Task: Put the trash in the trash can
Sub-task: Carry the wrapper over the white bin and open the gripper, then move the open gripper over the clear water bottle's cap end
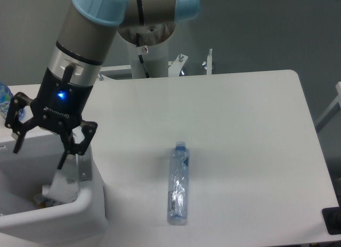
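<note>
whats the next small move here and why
Probably lift clear of the trash can and swing toward the crushed bottle: the gripper is open and empty, the crumpled paper lies in the can, and the bottle is on the table.
</note>
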Controlling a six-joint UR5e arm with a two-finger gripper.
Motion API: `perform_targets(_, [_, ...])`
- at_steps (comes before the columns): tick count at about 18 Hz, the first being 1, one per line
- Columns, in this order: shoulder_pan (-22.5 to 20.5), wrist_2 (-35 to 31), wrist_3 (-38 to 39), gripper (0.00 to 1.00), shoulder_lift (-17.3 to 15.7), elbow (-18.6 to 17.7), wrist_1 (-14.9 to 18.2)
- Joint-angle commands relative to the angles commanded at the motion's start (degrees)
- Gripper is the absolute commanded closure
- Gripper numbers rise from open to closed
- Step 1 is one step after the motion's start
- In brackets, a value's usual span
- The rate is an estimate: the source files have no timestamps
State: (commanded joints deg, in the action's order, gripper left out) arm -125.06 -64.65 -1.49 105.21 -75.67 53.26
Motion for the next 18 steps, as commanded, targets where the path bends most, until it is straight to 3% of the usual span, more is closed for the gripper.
perform_targets(3, [-0.88, -9.77, -0.09, 0.00, -0.26, -0.26, 0.52])
perform_targets(8, [-6.85, -11.98, -1.66, 0.00, 0.00, -1.05, 0.44])
perform_targets(11, [-10.72, -14.18, -9.98, 0.00, -0.70, -3.86, 2.63])
perform_targets(14, [-11.78, -16.28, -21.31, 0.00, -0.53, -5.45, 5.79])
perform_targets(18, [-11.96, -25.51, -33.90, 0.00, 2.45, -5.54, 10.54])
